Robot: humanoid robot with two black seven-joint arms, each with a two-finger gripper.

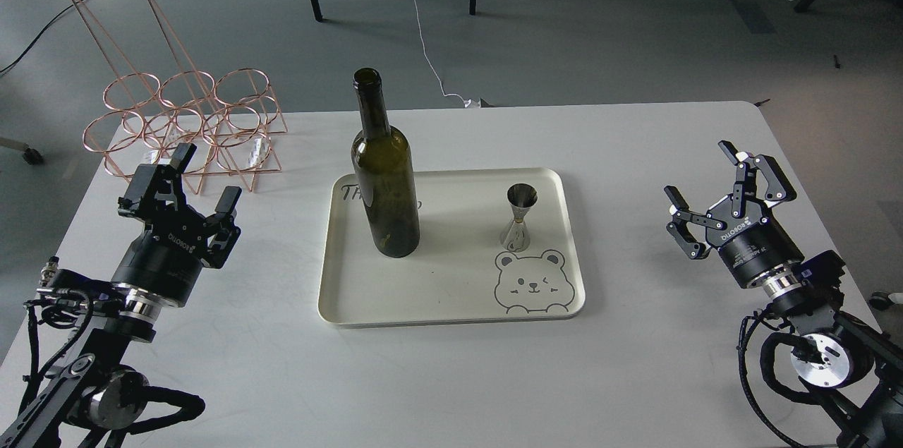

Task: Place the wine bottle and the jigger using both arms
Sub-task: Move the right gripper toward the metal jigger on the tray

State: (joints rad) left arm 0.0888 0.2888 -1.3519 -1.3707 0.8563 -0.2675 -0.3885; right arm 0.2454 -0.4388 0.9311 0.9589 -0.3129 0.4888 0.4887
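The dark olive-green wine bottle [384, 180] stands upright on the left part of a cream tray [451, 307]. The small steel jigger [519, 216] stands upright on the tray's right part, above a printed bear face. My left gripper [201, 183] hovers over the table left of the tray, fingers spread open and holding nothing. At the table's right side my right gripper [716, 194] is open too, well apart from the tray, with nothing between its fingers.
A copper wire bottle rack [187, 120] stands at the table's back left, just behind my left gripper. The white table [451, 377] ends near the right arm's base. Chair legs and cables lie on the floor beyond.
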